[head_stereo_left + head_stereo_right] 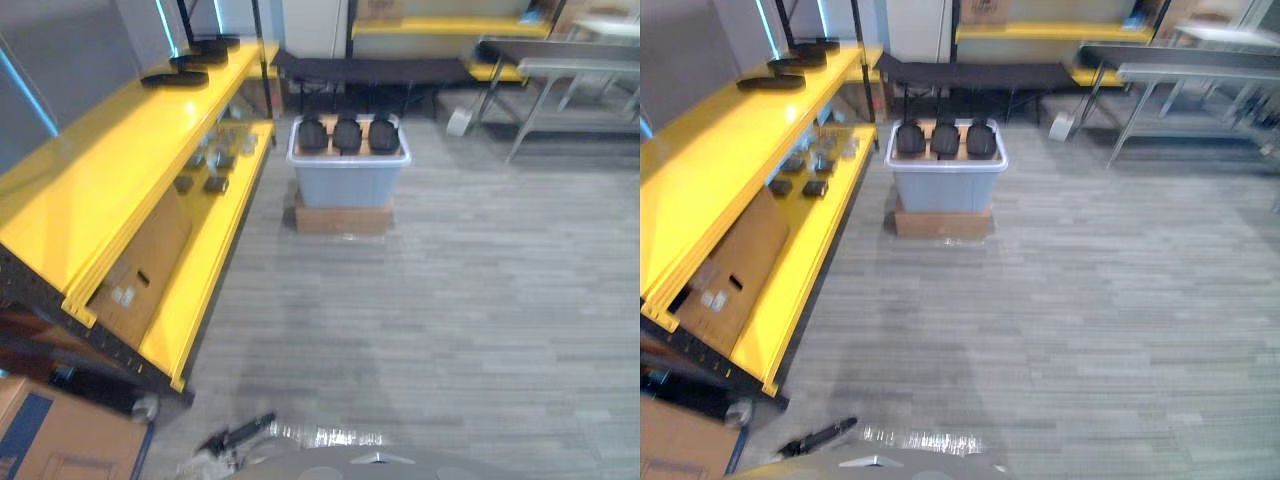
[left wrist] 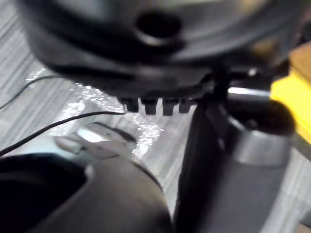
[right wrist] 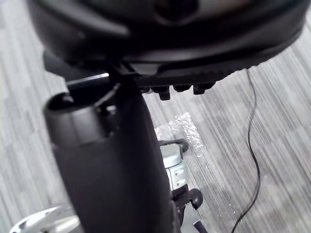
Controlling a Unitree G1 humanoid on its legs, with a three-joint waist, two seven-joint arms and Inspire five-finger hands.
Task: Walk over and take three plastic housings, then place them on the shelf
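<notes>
Three black plastic housings [image 1: 347,133] lie in a row on a board across the top of a pale blue bin [image 1: 347,185], some way ahead on the floor. A long yellow shelf [image 1: 110,170] runs along the left, and its top level carries three more black housings [image 1: 175,77] at the far end. My left hand [image 2: 160,48] hangs over the floor, its fingers [image 2: 150,106] relaxed and holding nothing. In its own wrist view my right hand [image 3: 160,34] hangs the same way, thumb [image 3: 97,145] standing out, with nothing in it.
The bin rests on a flat cardboard box [image 1: 343,218]. Behind it stands a black bench [image 1: 370,70], with metal tables [image 1: 580,70] at the back right. The shelf's lower level holds small parts [image 1: 210,165] and a cardboard box [image 1: 145,260]. Grey plank floor [image 1: 450,300] lies between me and the bin.
</notes>
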